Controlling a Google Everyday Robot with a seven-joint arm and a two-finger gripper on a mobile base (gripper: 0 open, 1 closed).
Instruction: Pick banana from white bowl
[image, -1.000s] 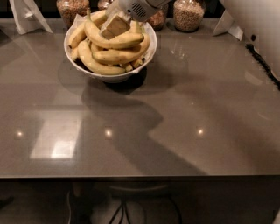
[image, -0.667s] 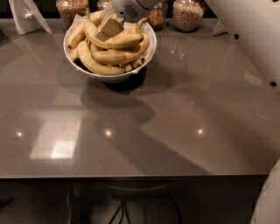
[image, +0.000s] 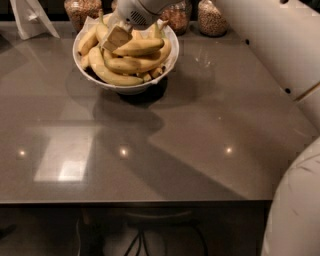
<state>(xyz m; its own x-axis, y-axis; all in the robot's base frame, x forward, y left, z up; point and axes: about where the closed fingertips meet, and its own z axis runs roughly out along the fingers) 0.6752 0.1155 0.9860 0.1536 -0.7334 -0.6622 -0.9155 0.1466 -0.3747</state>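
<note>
The white bowl (image: 126, 88) stands at the far left-centre of the grey table, heaped with yellow bananas. The banana (image: 140, 46) lies across the top of the heap, its stem pointing up at the right. My gripper (image: 116, 38) comes down from the top edge of the camera view onto the left end of that banana, touching the pile. Its white wrist hides the back of the bowl. A long curved banana (image: 111, 75) lies along the bowl's front left.
Glass jars of grain (image: 212, 19) line the back edge behind the bowl. A white stand (image: 31, 18) sits at the back left. My white arm (image: 280, 45) fills the right side, and a rounded white body part (image: 297, 210) fills the lower right corner.
The gripper has shifted slightly left and down onto the left end of the top banana. The white arm body now covers more of the lower right. The bowl has stayed put.
</note>
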